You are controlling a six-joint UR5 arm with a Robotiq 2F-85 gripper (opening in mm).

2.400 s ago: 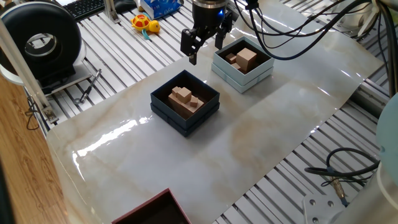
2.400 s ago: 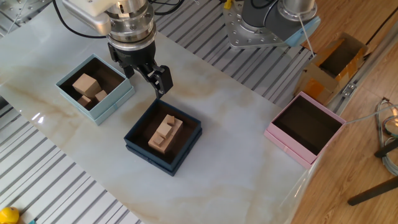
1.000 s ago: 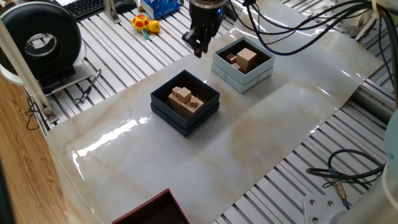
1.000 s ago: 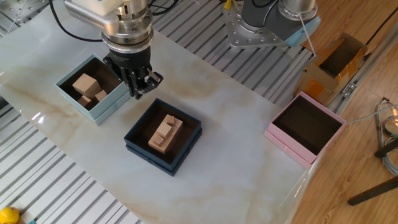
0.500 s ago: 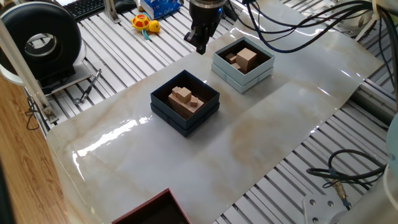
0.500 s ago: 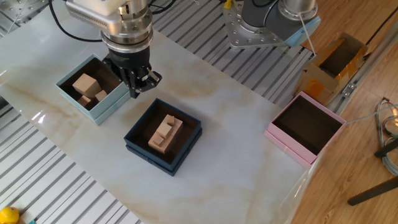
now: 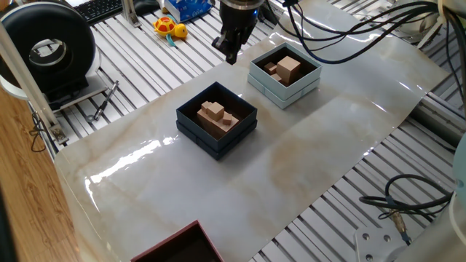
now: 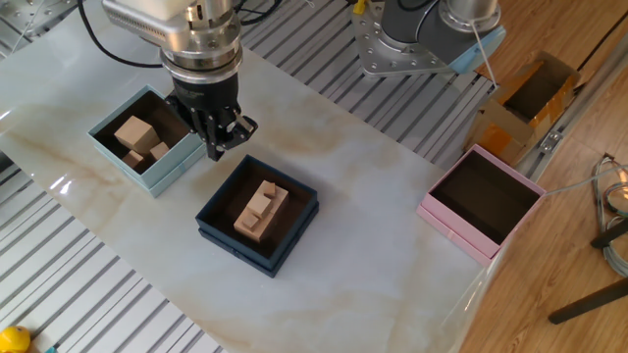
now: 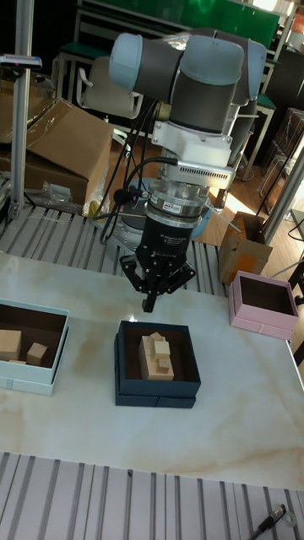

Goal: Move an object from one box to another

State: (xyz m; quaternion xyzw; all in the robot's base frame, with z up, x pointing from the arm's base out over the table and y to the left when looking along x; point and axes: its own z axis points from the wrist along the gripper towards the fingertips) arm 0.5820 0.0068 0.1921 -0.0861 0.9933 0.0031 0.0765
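Observation:
My gripper (image 7: 231, 54) (image 8: 224, 142) (image 9: 150, 326) hangs shut with nothing between its fingers, over the table between the two boxes, just beyond the dark box's far wall. The dark navy box (image 7: 195, 137) (image 8: 234, 245) (image 9: 156, 396) holds a stepped wooden block (image 7: 212, 110) (image 8: 260, 210) (image 9: 159, 358) with a small block (image 7: 229, 118) against it. The pale blue-grey box (image 7: 285, 95) (image 8: 147, 180) (image 9: 32, 384) holds a big tan cube (image 7: 289, 68) (image 8: 134, 130) (image 9: 8, 342) and two small light-brown blocks (image 7: 271, 70) (image 8: 158, 151) (image 9: 36, 352).
A pink box (image 8: 461, 235) (image 9: 262, 327) stands at one end of the marble sheet. Cardboard boxes (image 8: 525, 98), the arm's base (image 8: 422, 39), a black round device (image 7: 47, 47), a toy (image 7: 169, 29) and cables (image 7: 400, 196) surround the table.
The gripper's fingers, open in the earliest frames, have closed and the wrist has turned. Over the last second it has barely shifted. All blocks stay where they were.

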